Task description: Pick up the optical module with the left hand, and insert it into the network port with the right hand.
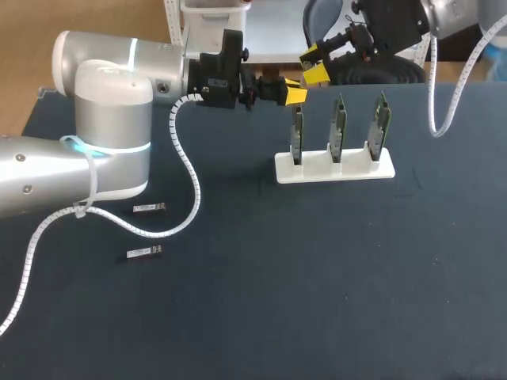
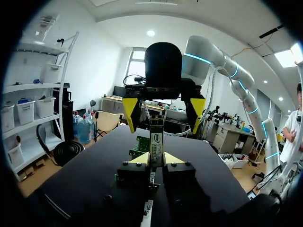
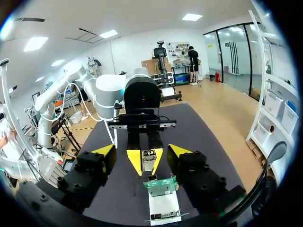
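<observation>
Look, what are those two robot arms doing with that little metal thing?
The left gripper is shut on a small silver metal optical module, holding it up over the dark table. The right gripper faces it, yellow-tipped fingers open either side of the module's end, not touching. Close by stands a white rack with three upright green circuit boards. Two more small silver modules lie flat on the table near the left arm.
</observation>
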`<state>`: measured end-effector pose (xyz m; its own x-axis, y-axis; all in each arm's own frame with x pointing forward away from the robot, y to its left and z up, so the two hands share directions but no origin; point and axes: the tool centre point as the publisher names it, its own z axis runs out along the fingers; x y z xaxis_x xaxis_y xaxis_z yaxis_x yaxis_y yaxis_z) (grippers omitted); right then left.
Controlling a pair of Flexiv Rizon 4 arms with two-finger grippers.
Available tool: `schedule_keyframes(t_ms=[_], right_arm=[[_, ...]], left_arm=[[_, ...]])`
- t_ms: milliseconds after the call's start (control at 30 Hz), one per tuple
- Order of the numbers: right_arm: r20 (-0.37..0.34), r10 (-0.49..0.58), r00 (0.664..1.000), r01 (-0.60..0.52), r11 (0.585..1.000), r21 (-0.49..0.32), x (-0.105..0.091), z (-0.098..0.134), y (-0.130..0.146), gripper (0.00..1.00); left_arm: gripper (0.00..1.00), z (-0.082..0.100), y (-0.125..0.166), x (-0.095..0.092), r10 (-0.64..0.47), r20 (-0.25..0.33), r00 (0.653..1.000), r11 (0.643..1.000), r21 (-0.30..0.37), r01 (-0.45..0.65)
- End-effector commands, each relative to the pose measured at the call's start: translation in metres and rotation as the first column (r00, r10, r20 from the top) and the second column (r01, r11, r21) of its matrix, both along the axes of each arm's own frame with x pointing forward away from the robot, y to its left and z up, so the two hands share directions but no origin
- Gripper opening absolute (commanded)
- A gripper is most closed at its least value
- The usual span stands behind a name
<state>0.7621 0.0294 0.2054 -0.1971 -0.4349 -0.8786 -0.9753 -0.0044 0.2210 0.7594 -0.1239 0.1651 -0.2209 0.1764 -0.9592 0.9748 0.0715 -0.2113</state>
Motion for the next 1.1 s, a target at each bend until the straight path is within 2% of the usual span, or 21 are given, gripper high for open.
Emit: schedule_keyframes(t_ms=[33, 467, 500, 533, 567, 767, 967, 1100], right_arm=[[0.0, 0.0, 1.0, 0.0, 1.0, 0.002, 0.001, -0.001, 0.0, 0.0], [-0.004, -0.003, 1.0, 0.003, 1.0, -0.006, 0.0, -0.003, 0.002, 0.0], [-0.004, -0.002, 1.0, 0.002, 1.0, -0.005, 0.0, -0.004, 0.002, 0.0], [-0.004, -0.003, 1.0, 0.003, 1.0, -0.006, 0.0, -0.004, 0.002, 0.0], [-0.004, -0.003, 1.0, 0.003, 1.0, -0.006, 0.0, -0.004, 0.002, 0.0], [-0.003, -0.005, 1.0, 0.005, 1.0, -0.006, -0.002, -0.004, 0.001, 0.0], [-0.006, -0.013, 1.0, 0.013, 1.0, -0.008, -0.004, -0.006, -0.002, 0.0], [-0.006, -0.019, 1.0, 0.019, 1.0, -0.004, -0.005, -0.007, -0.004, 0.0]], left_arm=[[0.0, -0.001, 0.001, -0.002, 0.005, 0.004, 1.0, 1.0, -0.004, -0.005], [0.0, -0.001, 0.001, -0.002, 0.005, 0.004, 1.0, 1.0, -0.004, -0.005], [0.04, -0.001, 0.001, -0.002, 0.005, 0.004, 1.0, 1.0, -0.004, -0.005], [0.41, -0.001, 0.001, -0.002, 0.005, 0.004, 1.0, 1.0, -0.004, -0.005], [1.0, -0.001, 0.001, -0.002, 0.005, 0.004, 1.0, 1.0, -0.004, -0.005], [1.0, 0.0, 0.002, -0.002, -0.003, 0.001, 1.0, 1.0, 0.004, 0.003], [1.0, 0.0, 0.014, -0.009, -0.05, 0.059, 0.997, 0.992, 0.116, 0.043], [1.0, -0.008, 0.021, -0.008, -0.054, 0.087, 0.995, 0.976, 0.217, 0.034]])
